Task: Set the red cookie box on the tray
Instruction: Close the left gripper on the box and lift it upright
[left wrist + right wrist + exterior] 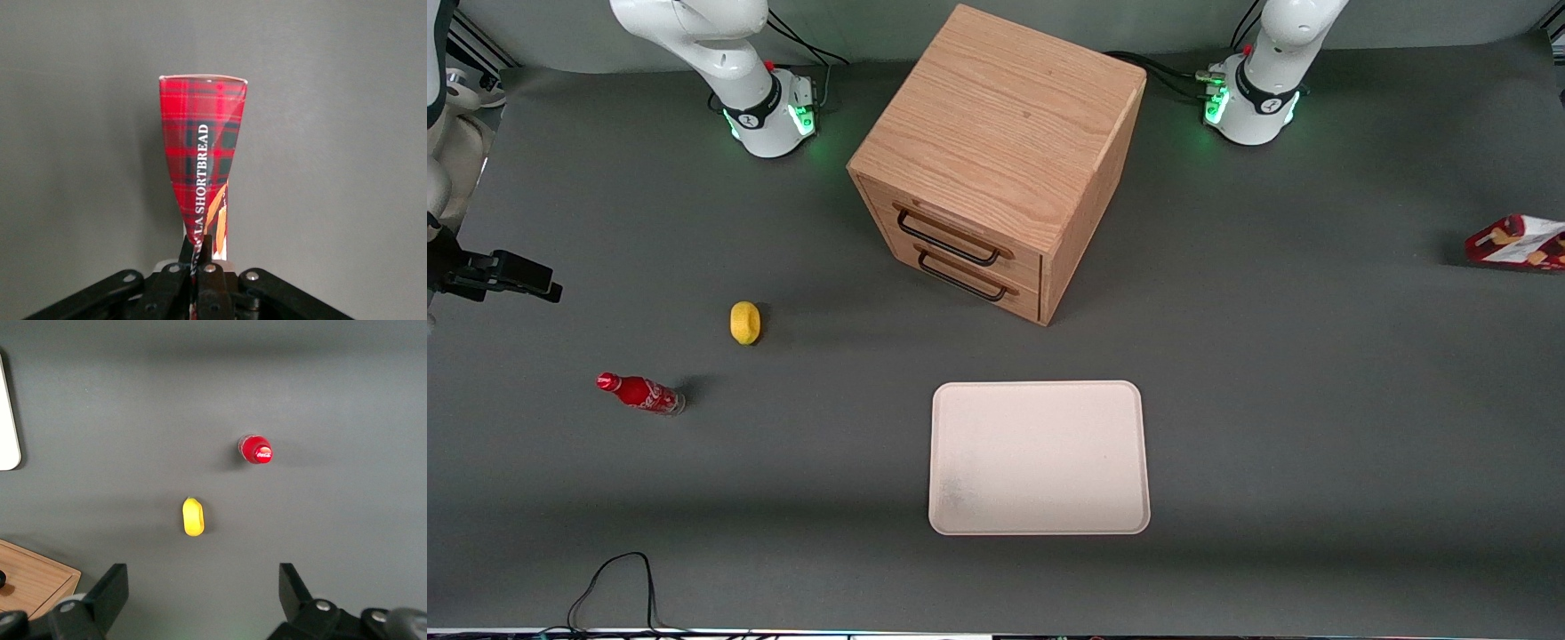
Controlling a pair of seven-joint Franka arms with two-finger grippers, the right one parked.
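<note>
I see the red tartan cookie box [203,160] pinched in my tool [202,257] at the working arm's end; the cream tray [1039,458] lies flat, bare, well apart.

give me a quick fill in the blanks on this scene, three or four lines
1. The hand is closed on the red cookie box, which hangs above the bare ____.
2. The tray holds ____ objects.
3. The wooden cabinet has ____ drawer handles.
4. The lemon lies farther from the front camera than the red ____.

Missing words: table; no; two; bottle
</note>
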